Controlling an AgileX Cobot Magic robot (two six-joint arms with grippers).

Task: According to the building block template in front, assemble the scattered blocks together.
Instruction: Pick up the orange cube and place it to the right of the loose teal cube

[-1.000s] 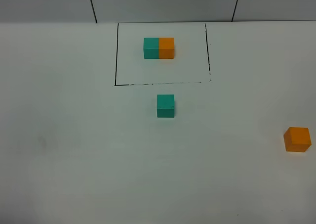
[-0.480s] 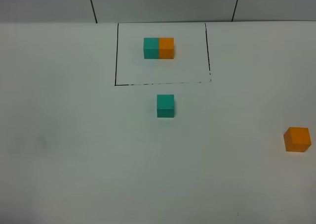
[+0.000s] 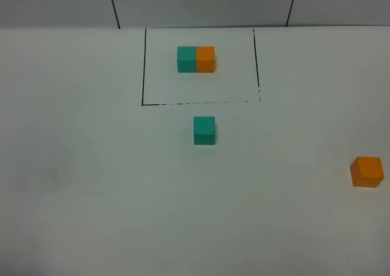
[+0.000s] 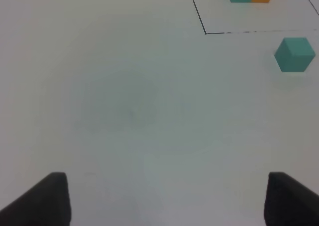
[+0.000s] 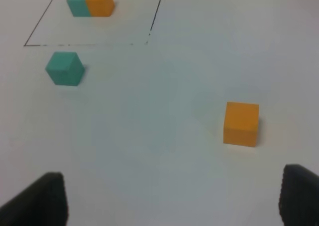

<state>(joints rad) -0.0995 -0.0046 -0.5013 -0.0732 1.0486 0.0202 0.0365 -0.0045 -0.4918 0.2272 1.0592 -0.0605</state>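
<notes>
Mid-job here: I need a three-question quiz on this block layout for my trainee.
1. True or false: the loose teal cube lies outside the black outline.
2. Multiple choice: in the high view, the loose orange cube sits A) inside the outline, B) against the teal cube, C) far to the right, apart from the other blocks.
3. Fill in: in the template, seen from the high view, the orange half is on the teal half's ____ side.
Key: 1 true; 2 C; 3 right.
</notes>
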